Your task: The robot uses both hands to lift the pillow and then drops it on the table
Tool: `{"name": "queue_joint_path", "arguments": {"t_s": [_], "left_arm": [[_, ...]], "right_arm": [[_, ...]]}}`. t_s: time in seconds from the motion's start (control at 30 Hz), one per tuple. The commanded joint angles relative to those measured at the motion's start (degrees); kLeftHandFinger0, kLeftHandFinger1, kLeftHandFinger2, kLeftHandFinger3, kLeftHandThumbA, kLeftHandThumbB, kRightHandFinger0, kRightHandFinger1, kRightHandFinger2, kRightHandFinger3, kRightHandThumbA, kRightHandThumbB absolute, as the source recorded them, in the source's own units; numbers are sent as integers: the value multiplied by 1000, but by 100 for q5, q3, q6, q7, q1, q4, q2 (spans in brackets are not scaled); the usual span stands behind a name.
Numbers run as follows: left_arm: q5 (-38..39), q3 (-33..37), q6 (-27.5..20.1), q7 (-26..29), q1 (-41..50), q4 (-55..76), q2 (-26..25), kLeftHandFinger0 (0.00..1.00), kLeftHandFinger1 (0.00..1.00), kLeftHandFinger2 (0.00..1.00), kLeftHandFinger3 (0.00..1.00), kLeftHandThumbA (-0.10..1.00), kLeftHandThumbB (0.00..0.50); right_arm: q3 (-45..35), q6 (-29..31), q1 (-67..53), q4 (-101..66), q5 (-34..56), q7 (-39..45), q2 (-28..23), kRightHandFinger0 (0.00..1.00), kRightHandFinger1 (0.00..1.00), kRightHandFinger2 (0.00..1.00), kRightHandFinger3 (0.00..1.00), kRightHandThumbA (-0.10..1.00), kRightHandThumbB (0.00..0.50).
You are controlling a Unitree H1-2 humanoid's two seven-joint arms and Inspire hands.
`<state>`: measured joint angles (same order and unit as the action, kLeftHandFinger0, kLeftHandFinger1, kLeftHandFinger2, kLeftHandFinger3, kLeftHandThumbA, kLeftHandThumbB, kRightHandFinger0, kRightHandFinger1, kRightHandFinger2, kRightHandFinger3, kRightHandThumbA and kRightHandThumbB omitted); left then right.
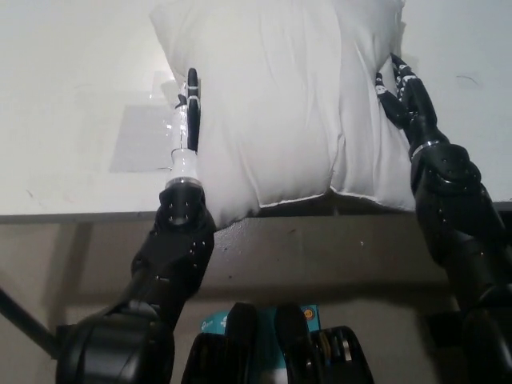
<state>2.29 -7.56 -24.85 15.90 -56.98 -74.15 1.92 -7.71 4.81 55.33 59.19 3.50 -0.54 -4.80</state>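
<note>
Squeezing a puffy white cloth pillow — left hand and right hand clamped against its sides.

A pale rectangular patch marks the white surface at left. A small dark smudge shows at right.

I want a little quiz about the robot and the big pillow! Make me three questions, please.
1. True or false: the soft white fabric pillow hangs over the near edge of the white table.
2. Which hand presses the pillow's picture-left side? A) white left hand B) black right hand
3. Fill in: the pillow sits ___ the two hands.

Key: 1 true; 2 A; 3 between
</note>
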Motion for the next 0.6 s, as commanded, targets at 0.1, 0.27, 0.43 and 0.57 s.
{"name": "queue_joint_path", "arguments": {"t_s": [0.1, 0.27, 0.43, 0.57], "left_arm": [[346, -99, -28, -525, -67, -131, 723, 1000, 1000, 1000, 1000, 1000, 118], [414, -108, -24, -607, -93, -80, 732, 1000, 1000, 1000, 1000, 1000, 126], [422, -36, -93, -601, -185, -35, 673, 1000, 1000, 1000, 1000, 1000, 123], [457, -18, -71, -626, -201, 2, 673, 1000, 1000, 1000, 1000, 1000, 86]], "right_arm": [[500, 484, -55, 247, -136, 528, 641, 1000, 1000, 1000, 1000, 1000, 463], [657, 719, -91, 373, -134, 480, 658, 1000, 1000, 1000, 1000, 1000, 491], [787, 839, -94, 360, -186, 339, 670, 1000, 1000, 1000, 1000, 1000, 487], [831, 870, -93, 356, -162, 308, 656, 1000, 1000, 1000, 1000, 1000, 458]]}}
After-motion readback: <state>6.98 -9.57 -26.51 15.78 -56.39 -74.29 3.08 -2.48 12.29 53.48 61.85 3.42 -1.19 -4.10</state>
